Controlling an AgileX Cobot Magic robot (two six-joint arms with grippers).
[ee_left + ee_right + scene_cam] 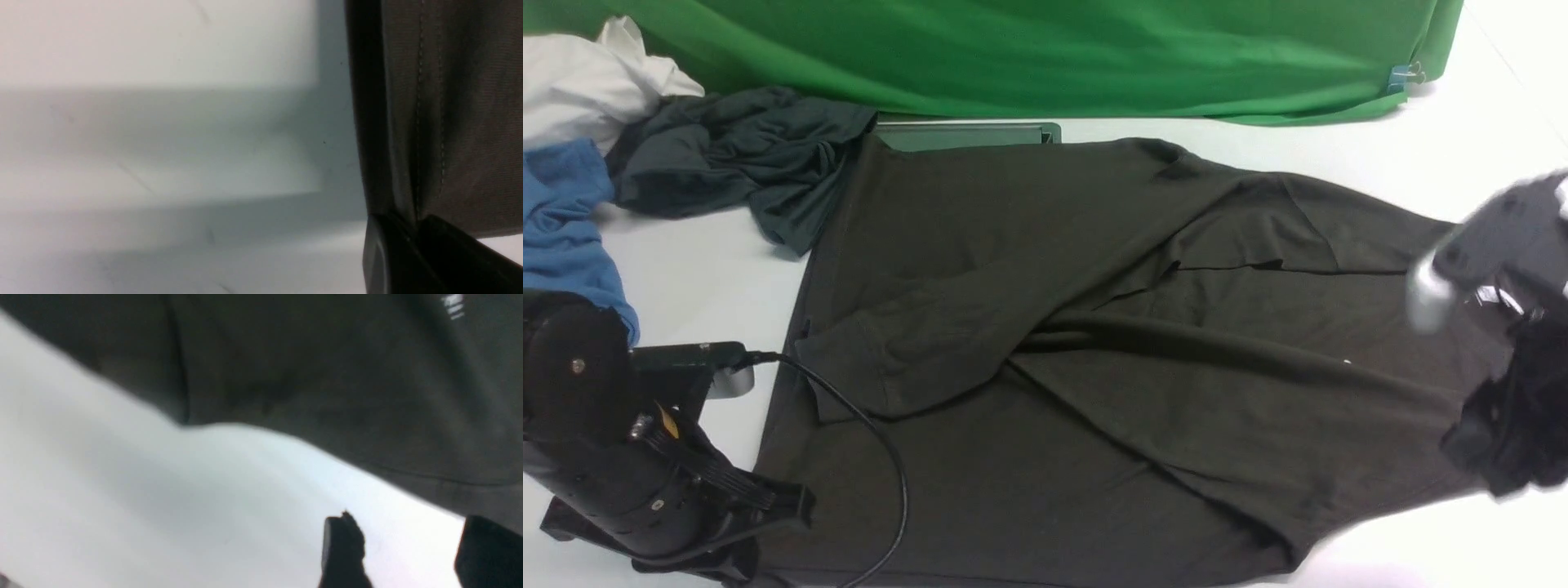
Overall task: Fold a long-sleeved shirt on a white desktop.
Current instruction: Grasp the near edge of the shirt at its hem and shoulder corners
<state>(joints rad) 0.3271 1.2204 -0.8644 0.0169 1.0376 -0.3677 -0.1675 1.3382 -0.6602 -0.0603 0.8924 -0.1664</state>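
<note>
I see left gripper pinching hem edge of long-sleeved shirt; right gripper spread, just beside shirt edge, over bare white desktop.

"Where's the left arm?"
"Low at the near left, wrist angled down. The left pincer is clamped tight on the shirt hem."
"And the right arm?"
"At the right edge, blurred in the front view. The right pincer has its fingers spread wide."

Label on long-sleeved shirt illegible.
</note>
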